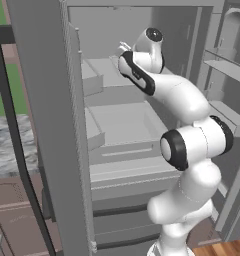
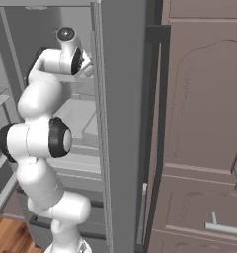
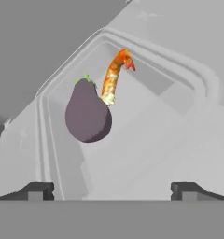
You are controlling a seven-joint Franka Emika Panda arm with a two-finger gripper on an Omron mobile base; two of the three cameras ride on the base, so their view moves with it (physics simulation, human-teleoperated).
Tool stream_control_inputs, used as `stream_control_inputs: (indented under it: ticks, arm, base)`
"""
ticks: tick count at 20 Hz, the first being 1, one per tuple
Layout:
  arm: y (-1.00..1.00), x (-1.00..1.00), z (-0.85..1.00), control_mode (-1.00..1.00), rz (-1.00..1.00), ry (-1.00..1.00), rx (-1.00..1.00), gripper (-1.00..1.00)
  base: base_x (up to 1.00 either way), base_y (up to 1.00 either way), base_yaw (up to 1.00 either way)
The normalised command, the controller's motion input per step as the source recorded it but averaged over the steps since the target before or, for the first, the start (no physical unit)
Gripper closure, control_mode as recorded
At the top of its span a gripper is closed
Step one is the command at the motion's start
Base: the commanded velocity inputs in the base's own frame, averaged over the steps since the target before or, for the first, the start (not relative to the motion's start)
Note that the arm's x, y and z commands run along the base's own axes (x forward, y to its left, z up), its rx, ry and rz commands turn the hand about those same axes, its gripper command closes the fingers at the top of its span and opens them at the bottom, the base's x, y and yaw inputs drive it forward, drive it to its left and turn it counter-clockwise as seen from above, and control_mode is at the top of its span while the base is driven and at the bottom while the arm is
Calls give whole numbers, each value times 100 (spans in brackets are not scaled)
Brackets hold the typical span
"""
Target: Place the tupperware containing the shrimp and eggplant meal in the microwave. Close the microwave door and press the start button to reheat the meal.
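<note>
Just above the tub (image 3: 132,140), the hand (image 3: 112,190) hovers with its fingertips (image 3: 37,190) spread wide and holding nothing, lined up, I judge, to grip the rim nearest it, while eggplant (image 3: 87,114) and shrimp (image 3: 115,77) lie toward the tub's far corner on a fridge shelf (image 1: 122,122).

Arm (image 1: 187,145): glossy white shell, smooth rounded segments, fat tube links w/ bulbous elbows. Joints marked by dark/black bands – one wide black ring w/ white round end cap mid-arm (image 1: 173,149), another black collar further up toward the hand (image 1: 137,75). Same white cap + black ring seen from other side (image 2: 59,138). Topmost link nr the hand ends in small dark round disc w/ grey centre (image 1: 154,35). Lower links plain white, no bands. No cables or screws visible. Hand (image 3: 112,190): two small dark grey finger tips (image 3: 37,190), blocky, flat-topped, stepped profile.
</note>
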Motion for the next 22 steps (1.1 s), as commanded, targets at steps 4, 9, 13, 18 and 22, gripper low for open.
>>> stream_control_inputs:
  ticks: [4, 9, 13, 18, 22]
  arm:
    - [11, 41, -2, -100, 0, 0, 0, -100]
    - [2, 36, 0, -100, 0, 0, 0, -100]
    - [0, 34, 0, -100, 0, 0, 0, -100]
    - [0, 23, -4, -100, -5, 1, 0, -100]
    - [0, 18, -21, -100, -10, 2, 0, -100]
  base:
    - [0, 0, 0]
    - [0, 0, 0]
    - [0, 0, 0]
    - [0, 0, 0]
    - [0, 0, 0]
